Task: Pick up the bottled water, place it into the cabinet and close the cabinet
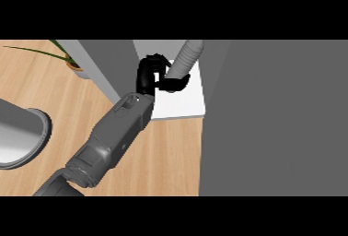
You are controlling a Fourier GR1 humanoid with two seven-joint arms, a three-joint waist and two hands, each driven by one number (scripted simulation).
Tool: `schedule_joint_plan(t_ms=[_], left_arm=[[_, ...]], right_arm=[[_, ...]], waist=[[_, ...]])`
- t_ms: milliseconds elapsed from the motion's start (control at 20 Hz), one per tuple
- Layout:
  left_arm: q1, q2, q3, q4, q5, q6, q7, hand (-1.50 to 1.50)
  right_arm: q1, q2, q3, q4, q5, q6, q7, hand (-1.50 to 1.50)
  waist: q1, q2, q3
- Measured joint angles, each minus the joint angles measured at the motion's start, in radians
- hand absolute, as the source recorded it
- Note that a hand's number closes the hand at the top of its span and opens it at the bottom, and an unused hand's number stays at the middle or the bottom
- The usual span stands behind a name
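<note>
Head view shows one hand [153, 73] with its fingers [175, 84] curled round the lower part of the bottle [187, 56], which leans up and to the right, its long axis slanting away from the forearm; I cannot tell which arm it is. It hangs just over the white cabinet shelf [182, 102], between the grey left wall [108, 69] and the big grey door [272, 115], with little room either side; the wooden surface [170, 152] lies nearer.
</note>
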Motion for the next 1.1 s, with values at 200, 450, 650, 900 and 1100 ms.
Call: schedule_joint_plan(t_ms=[200,450,650,900,1100], left_arm=[[-0.031,0.013,0.058,0.062,0.024,0.005,-0.035,1.5],[-0.073,0.028,0.068,0.14,0.004,0.027,-0.066,-1.5],[-0.096,0.033,0.061,0.185,-0.022,0.07,-0.105,-1.5],[-0.137,0.033,0.056,0.227,-0.042,0.103,-0.113,-1.5],[-0.152,0.036,0.063,0.231,-0.042,0.054,-0.125,-1.5]], right_arm=[[-0.001,-0.001,-0.015,0.0,-0.008,0.011,-0.002,-1.5],[-0.007,-0.002,-0.025,0.002,-0.016,0.029,-0.011,-1.5],[-0.003,0.001,-0.027,0.009,-0.021,0.045,-0.026,-1.5],[-0.003,-0.002,-0.024,0.014,-0.024,0.061,-0.023,-1.5],[0.009,-0.003,-0.018,0.016,-0.026,0.076,-0.028,-1.5]], waist=[[-0.005,0.005,-0.001],[-0.018,0.012,-0.001],[-0.03,0.015,-0.001],[-0.034,0.018,-0.001],[-0.037,0.018,-0.001]])
